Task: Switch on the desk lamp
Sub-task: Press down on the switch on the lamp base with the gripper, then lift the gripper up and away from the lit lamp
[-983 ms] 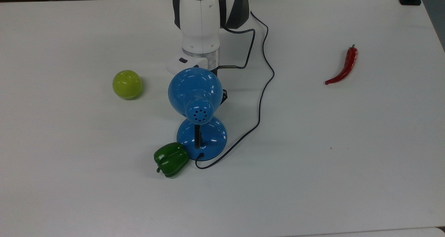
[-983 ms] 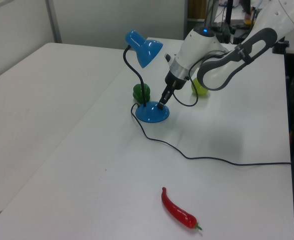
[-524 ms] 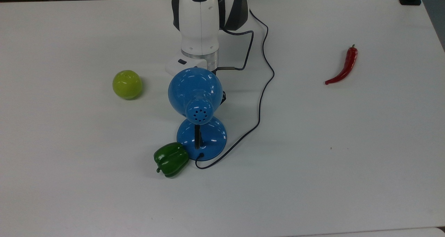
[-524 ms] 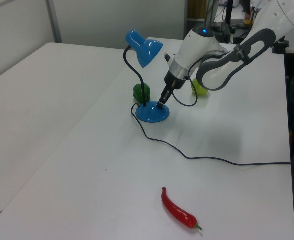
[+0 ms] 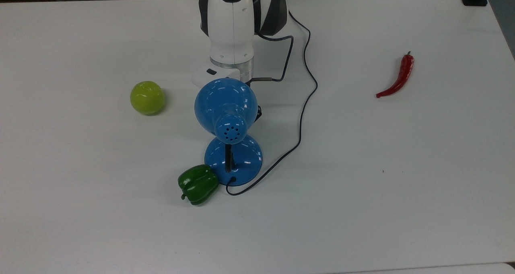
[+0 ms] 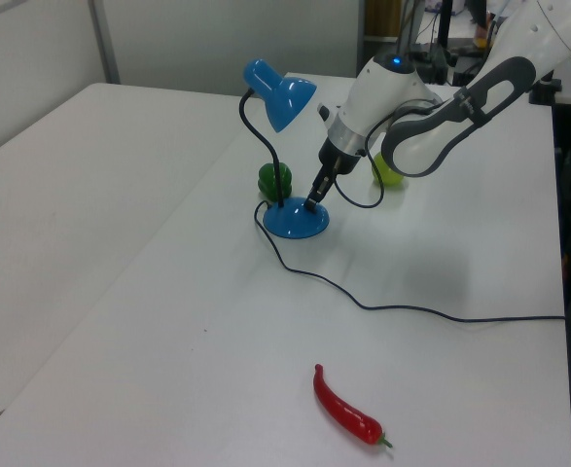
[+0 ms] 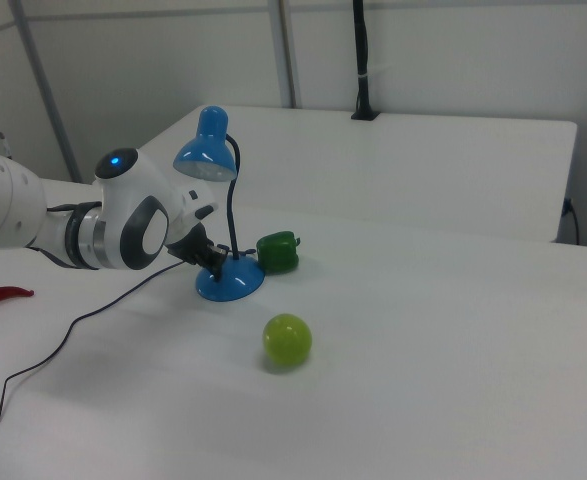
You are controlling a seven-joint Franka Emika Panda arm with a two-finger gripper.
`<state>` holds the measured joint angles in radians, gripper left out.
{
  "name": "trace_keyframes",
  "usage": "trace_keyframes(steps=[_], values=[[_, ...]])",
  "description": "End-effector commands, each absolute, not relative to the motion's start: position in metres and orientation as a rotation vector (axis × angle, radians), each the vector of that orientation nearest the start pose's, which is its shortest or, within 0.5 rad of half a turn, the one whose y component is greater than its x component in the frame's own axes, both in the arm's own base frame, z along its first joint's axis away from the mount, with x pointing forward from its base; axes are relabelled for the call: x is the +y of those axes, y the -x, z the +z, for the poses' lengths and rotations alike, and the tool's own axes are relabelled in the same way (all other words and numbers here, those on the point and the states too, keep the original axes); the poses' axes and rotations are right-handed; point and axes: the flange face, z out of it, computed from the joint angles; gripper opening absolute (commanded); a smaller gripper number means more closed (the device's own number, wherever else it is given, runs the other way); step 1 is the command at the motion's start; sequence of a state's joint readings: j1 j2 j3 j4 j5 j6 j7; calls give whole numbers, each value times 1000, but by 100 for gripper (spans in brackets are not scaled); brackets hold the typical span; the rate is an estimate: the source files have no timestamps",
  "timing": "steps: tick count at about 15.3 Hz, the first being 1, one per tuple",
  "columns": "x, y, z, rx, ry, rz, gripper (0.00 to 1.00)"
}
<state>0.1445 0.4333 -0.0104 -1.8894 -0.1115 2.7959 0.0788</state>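
The jaws are closed; the gripper (image 6: 313,201) points down at a slant with its tip on or just above the round base of the desk lamp (image 6: 283,131), and in the top view the lamp's dome hides it.

Largest is the white table (image 5: 402,185), which carries everything. The robot arm (image 5: 232,24) reaches in from the middle of the far edge in the top view and bends down toward the lamp; a blue light glows on its upper joint.

In the top view the desk lamp (image 5: 227,113) stands about midway across the table, between the centre and the top view's left. Its blue dome shade tilts over toward the arm, the black neck rises from the round blue base, and no glow shows under the shade. A thin black cord (image 5: 302,117) leaves the near side of the base, loops toward the top view's right and runs back to the far edge beside the arm.

A green bell pepper (image 5: 198,184) lies touching or just beside the base, on the side toward the near edge and the top view's left. A yellow-green apple (image 5: 147,97) sits well apart from the lamp, toward the top view's left edge. A red chili pepper (image 5: 398,77) lies alone near the top view's right edge, toward the far corner.
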Motion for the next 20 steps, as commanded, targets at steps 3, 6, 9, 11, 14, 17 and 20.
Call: trace_keyframes(steps=[3, 6, 9, 11, 14, 17, 20], values=[[95, -667, 309, -236, 3075, -744, 0], [96, -667, 306, -249, 3081, -739, 0], [95, -667, 307, -251, 3082, -742, 0], [93, -666, 317, -245, 3078, -756, 0], [91, -663, 341, -236, 3076, -775, 0], [90, -654, 359, -227, 3117, -668, 0], [94, -646, 369, -236, 3146, -574, 0]])
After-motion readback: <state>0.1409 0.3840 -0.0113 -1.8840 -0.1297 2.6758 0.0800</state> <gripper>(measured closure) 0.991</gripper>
